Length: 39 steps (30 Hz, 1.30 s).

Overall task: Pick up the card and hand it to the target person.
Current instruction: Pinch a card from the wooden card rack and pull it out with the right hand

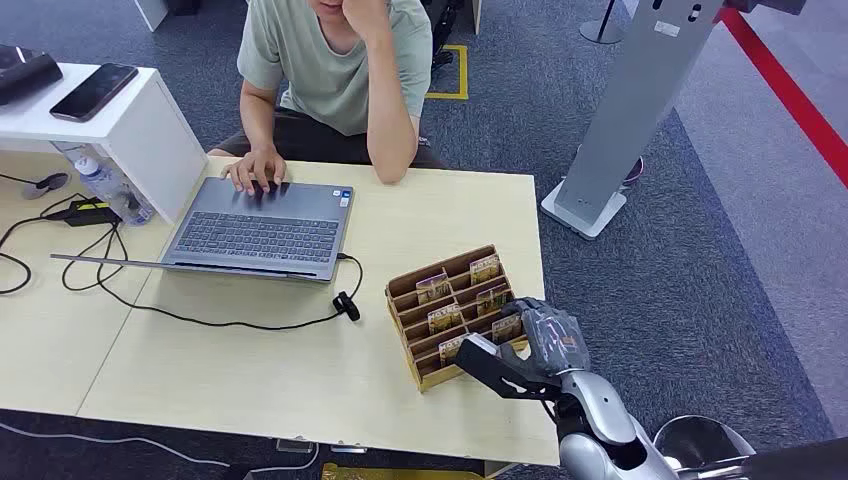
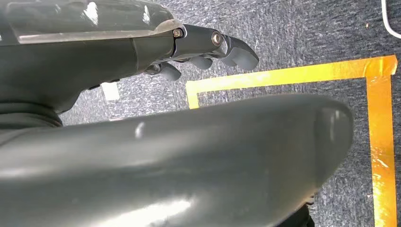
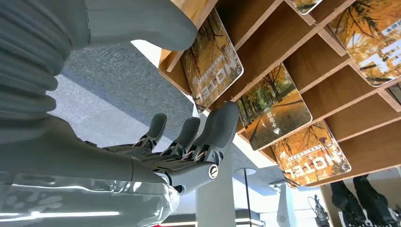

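A wooden card rack (image 1: pixel 419 376) stands near the table's right front corner, with several autumn-picture cards (image 1: pixel 445 318) upright in its slots. My right hand (image 1: pixel 530 345) reaches over the rack's near right end, thumb stretched toward the front row and fingers above the right column. In the right wrist view the thumb (image 3: pixel 142 23) and fingers (image 3: pixel 220 127) are spread on either side of the nearest card (image 3: pixel 213 61), gripping nothing. More cards (image 3: pixel 274 106) fill the rack (image 3: pixel 279 47) beyond. My left hand (image 2: pixel 165 118) hangs over the carpet holding nothing. The person (image 1: pixel 340 60) sits across the table.
An open laptop (image 1: pixel 260 225) lies in front of the person, whose hand rests on it; its cable (image 1: pixel 345 303) loops back toward the left. A white shelf (image 1: pixel 150 130) with a phone (image 1: pixel 93 92) stands at the left. A grey stand (image 1: pixel 640 110) rises on the right.
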### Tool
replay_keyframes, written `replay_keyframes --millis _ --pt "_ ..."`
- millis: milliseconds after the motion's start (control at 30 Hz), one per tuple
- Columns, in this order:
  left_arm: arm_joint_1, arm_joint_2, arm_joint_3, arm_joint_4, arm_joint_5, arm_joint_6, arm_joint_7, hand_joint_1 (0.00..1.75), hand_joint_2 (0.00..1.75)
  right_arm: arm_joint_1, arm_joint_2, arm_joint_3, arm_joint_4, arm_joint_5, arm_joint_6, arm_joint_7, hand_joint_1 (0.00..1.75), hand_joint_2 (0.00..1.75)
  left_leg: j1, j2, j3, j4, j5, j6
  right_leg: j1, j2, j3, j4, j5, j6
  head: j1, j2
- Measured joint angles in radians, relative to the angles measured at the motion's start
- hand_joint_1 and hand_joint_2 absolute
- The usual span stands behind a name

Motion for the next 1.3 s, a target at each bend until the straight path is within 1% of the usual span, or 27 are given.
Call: replay_keyframes --millis 233,700,767,900,933,1100,1300 --pt "0.000 0.000 -0.008 0.000 0.000 0.000 0.000 0.00 0.00 0.000 -0.002 -0.001 0.005 0.001 -0.001 0.000 0.87 1.75 0.000 0.000 0.000 0.000 0.000 0.000 0.000 0.000 0.000 0.000 0.000 0.000 0.000 0.000" --pt "0.000 0.000 -0.011 0.000 0.001 0.000 0.000 0.00 0.00 0.000 -0.005 -0.015 0.021 0.001 -0.002 -0.012 0.88 1.75 0.000 0.000 0.000 0.000 0.000 0.000 0.000 0.000 0.000 0.000 0.000 0.000 0.000 0.000" --pt "0.000 0.000 -0.011 0.000 0.001 0.000 0.000 0.00 0.00 0.000 -0.005 -0.018 0.024 0.000 -0.002 -0.013 0.92 1.75 0.000 0.000 0.000 0.000 0.000 0.000 0.000 0.000 0.000 0.000 0.000 0.000 0.000 0.000" --pt "0.000 0.000 -0.011 0.000 0.001 0.000 0.000 0.00 0.00 0.000 -0.005 -0.020 0.027 0.000 -0.003 -0.014 1.31 1.75 0.000 0.000 0.000 0.000 0.000 0.000 0.000 0.000 0.000 0.000 0.000 0.000 0.000 0.000" --pt "0.000 0.000 -0.011 0.000 0.001 0.000 0.000 0.00 0.00 0.000 -0.005 -0.021 0.028 0.000 -0.004 -0.014 1.34 1.75 0.000 0.000 0.000 0.000 0.000 0.000 0.000 0.000 0.000 0.000 0.000 0.000 0.000 0.000" --pt "0.000 0.000 -0.012 0.000 0.005 0.000 0.000 0.00 0.00 -0.001 -0.005 -0.023 0.032 -0.001 -0.005 -0.017 1.39 1.75 0.000 0.000 0.000 0.000 0.000 0.000 0.000 0.000 0.000 0.000 0.000 0.000 0.000 0.000" --pt "0.000 0.000 -0.014 0.000 0.007 0.000 -0.001 0.00 0.00 -0.005 -0.005 -0.024 0.034 -0.002 -0.007 -0.017 1.36 1.75 0.000 0.000 0.000 0.000 0.000 0.000 0.000 0.000 0.000 0.000 0.000 0.000 0.000 0.000"
